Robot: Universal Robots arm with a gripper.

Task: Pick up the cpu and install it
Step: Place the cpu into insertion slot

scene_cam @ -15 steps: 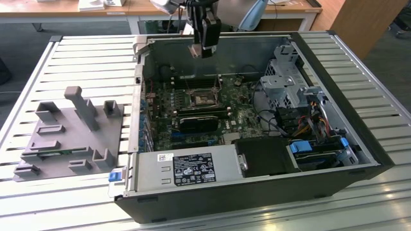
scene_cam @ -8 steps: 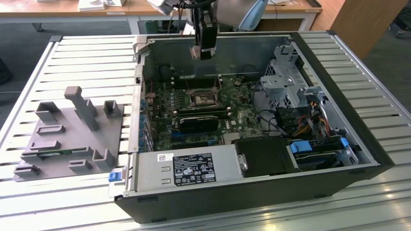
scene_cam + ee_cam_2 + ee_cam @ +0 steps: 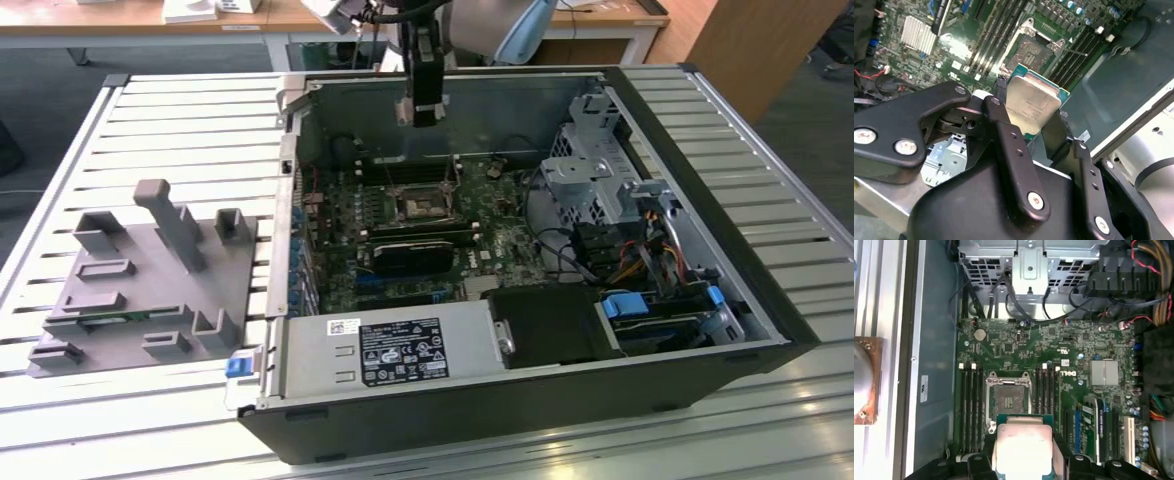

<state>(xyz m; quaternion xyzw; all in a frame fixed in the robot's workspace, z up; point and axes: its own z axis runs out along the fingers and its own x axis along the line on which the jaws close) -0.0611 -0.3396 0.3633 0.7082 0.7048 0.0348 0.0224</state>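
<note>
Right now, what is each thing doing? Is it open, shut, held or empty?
hand: shut on the cpu.
cpu: held between the hand's fingers, above the board, not yet in the socket.
socket: uncovered and empty.
computer case: lying on its side, open.
grey holder block: resting on the table, apart from the hand.

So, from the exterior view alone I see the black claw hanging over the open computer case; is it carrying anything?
Observer: Yes; in the second wrist view the claw grips a flat, square, silver-topped cpu by opposite edges.
Operator: Is the socket free?
Observer: The silver-framed square socket on the green motherboard sits bare, no chip in it, in both wrist views.
Operator: Cpu touching it?
Observer: No; the cpu hangs apart from it, above the board.
</note>
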